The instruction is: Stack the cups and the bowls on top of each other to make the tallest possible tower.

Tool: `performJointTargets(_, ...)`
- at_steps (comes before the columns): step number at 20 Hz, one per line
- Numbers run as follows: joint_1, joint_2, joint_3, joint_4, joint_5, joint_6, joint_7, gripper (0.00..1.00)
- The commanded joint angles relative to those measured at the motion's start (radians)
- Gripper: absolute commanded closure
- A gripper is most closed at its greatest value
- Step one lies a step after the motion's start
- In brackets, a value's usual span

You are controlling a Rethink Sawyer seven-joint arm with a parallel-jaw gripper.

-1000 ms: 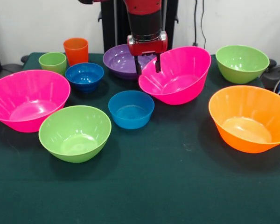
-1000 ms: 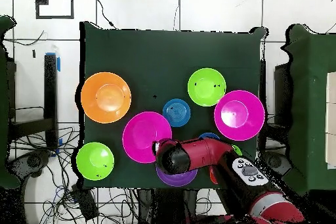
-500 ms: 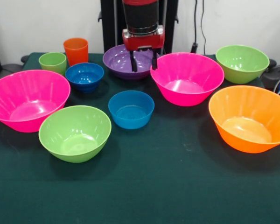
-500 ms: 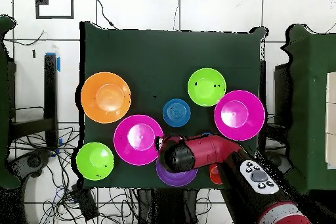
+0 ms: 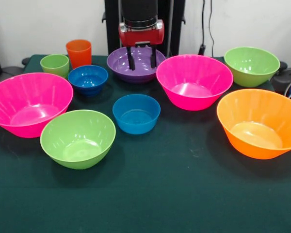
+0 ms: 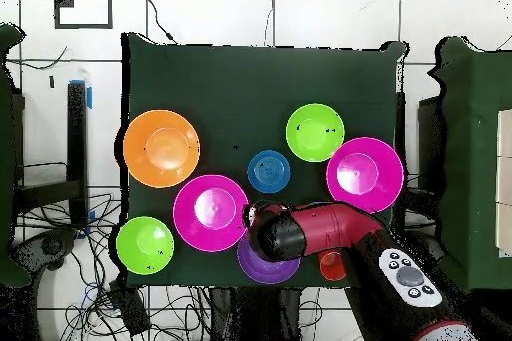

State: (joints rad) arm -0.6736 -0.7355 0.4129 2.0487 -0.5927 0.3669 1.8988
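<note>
One hand (image 5: pixel 141 58) upright, fingers apart, above purple bowl (image 5: pixel 136 64)

Gripper (image 5: pixel 141 58) with jaws apart hangs over the purple bowl (image 5: pixel 136 65).

Dark green table (image 5: pixel 150 199), white wall (image 5: pixel 39 24) behind, pale tiled floor (image 6: pixel 300 12)

Arm (image 6: pixel 345 237) is reaching in from about 4 o'clock in the overhead view, red sleeve running toward centre, black wrist end leading. In the front view the wrist is hanging vertical at 12 o'clock. Gripper (image 5: pixel 141 57) is pointing straight down, its two dark fingers (image 5: pixel 131 59) standing apart, gripping nothing.
</note>
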Motion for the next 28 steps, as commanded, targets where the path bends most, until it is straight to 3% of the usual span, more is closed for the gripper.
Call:
performJointTargets(1,0.064,0.073,0.045,-0.001,-0.073,-0.001,-0.038,0.00)
performJointTargets(14,0.193,0.138,-0.032,-0.021,-0.053,-0.140,0.101,0.00)
performJointTargets(22,0.166,0.234,-0.029,-0.102,-0.073,-0.158,0.017,0.00)
performJointTargets(28,0.149,0.251,-0.021,-0.108,-0.083,-0.159,-0.005,0.00)
